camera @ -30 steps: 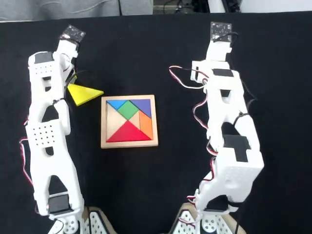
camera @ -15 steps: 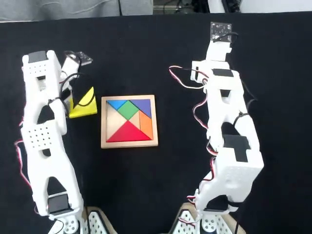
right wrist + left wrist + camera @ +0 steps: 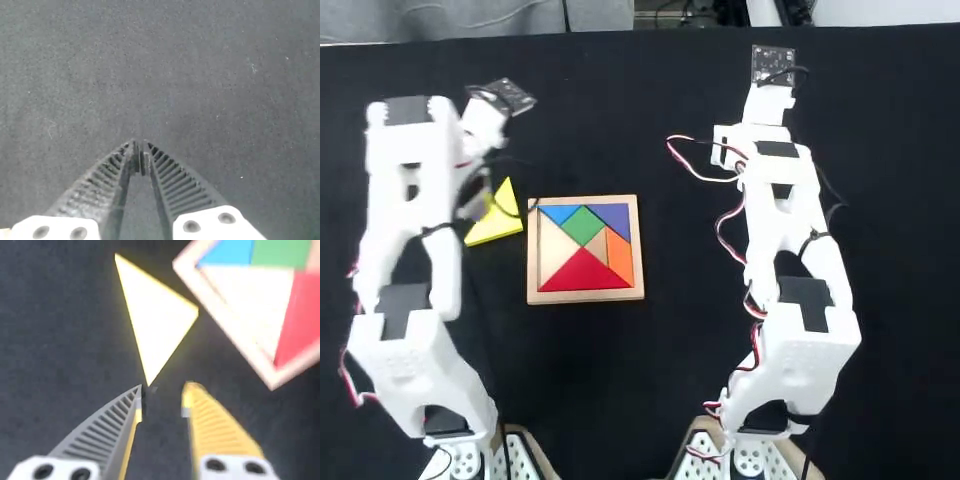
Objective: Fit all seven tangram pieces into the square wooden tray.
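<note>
Firstly, tray [image 3: 585,297]: lies flat on the black table [image 3: 650,400], between the two arms, at the centre of the high view.
Pieces [image 3: 583,272]: blue, green, orange and red ones fill the tray's 12, 3 and 6 o'clock parts; a bare wood triangle shows at its 9 o'clock side.
Yellow triangle [image 3: 498,225]: outside the tray, flat on the table at about 10 o'clock from it, just beside the rim; contact with the rim cannot be told.
Left gripper [image 3: 162,390]: at 9 o'clock from the tray, fingers parted by a narrow gap with nothing between them; the triangle's sharp corner sits at the grey fingertip [image 3: 135,396].
Right gripper [image 3: 138,155]: over bare table, fingers closed tip to tip, holding nothing.
Right arm [image 3: 790,260]: stretched toward 12 o'clock, at 3 o'clock from the tray, well apart from it.
</note>
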`<state>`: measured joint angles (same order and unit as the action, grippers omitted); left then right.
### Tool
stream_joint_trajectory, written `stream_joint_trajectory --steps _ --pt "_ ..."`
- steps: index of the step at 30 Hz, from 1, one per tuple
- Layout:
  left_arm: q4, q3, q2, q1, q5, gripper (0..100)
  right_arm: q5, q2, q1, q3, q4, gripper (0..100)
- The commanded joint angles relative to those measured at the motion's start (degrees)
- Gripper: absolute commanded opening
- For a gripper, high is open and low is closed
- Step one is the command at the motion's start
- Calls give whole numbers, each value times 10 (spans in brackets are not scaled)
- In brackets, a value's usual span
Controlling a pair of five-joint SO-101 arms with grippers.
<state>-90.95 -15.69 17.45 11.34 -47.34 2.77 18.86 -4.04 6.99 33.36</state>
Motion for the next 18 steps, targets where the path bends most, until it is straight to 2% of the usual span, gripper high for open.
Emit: stream_joint_trajectory --steps 1,6,14,18 --pt "101 42 9 -35 84 264 5 -13 5 -15 -7 15" --pt "127 31 60 -38 29 267 5 -13 5 -17 -7 15" --pt "130 -42 145 -27 30 268 5 -13 5 -17 -7 15" --pt "129 -92 168 -23 114 269 5 -13 5 -17 -7 15"
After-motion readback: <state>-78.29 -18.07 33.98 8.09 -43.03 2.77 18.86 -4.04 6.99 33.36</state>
